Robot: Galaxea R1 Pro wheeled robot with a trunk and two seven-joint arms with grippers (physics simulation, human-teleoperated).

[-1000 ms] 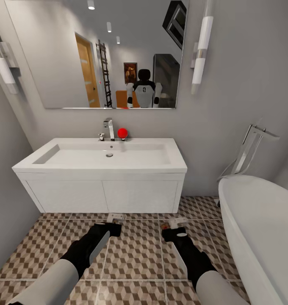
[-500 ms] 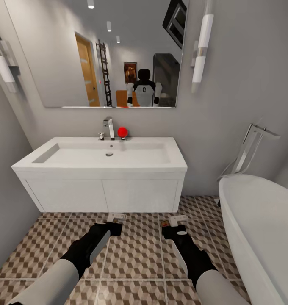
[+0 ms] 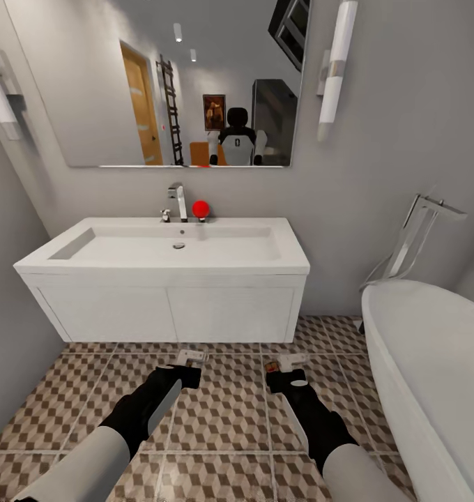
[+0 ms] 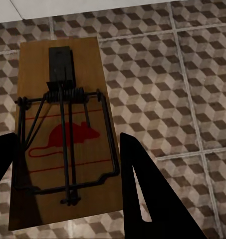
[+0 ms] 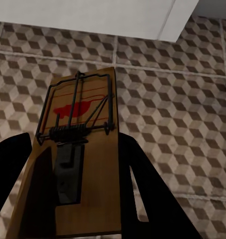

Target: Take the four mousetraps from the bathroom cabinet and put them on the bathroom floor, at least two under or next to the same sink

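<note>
Two mousetraps are in my grippers, low over the cube-patterned bathroom floor [image 3: 226, 418] in front of the white sink [image 3: 160, 267]. My left gripper [image 3: 186, 375] is shut on one mousetrap [image 3: 192, 357], a brown board with a dark wire spring and a red mouse mark. In the left wrist view that mousetrap [image 4: 60, 124] lies flat between the black fingers [image 4: 142, 194]. My right gripper [image 3: 284, 380] is shut on the other mousetrap [image 3: 287, 362]; the right wrist view has this mousetrap [image 5: 85, 159] between its fingers [image 5: 142, 189]. The cabinet is in view.
The sink's white vanity [image 3: 167, 310] hangs on the wall with open floor beneath it. A white bathtub [image 3: 425, 362] with a chrome floor tap [image 3: 418, 226] stands at the right. A grey wall [image 3: 7, 328] closes the left. A red ball [image 3: 201, 207] sits by the faucet.
The whole picture has shifted: sink and mirror sit a little higher and the floor shows more, so the camera moved. Both grippers keep hold of their mousetraps in the same pose.
</note>
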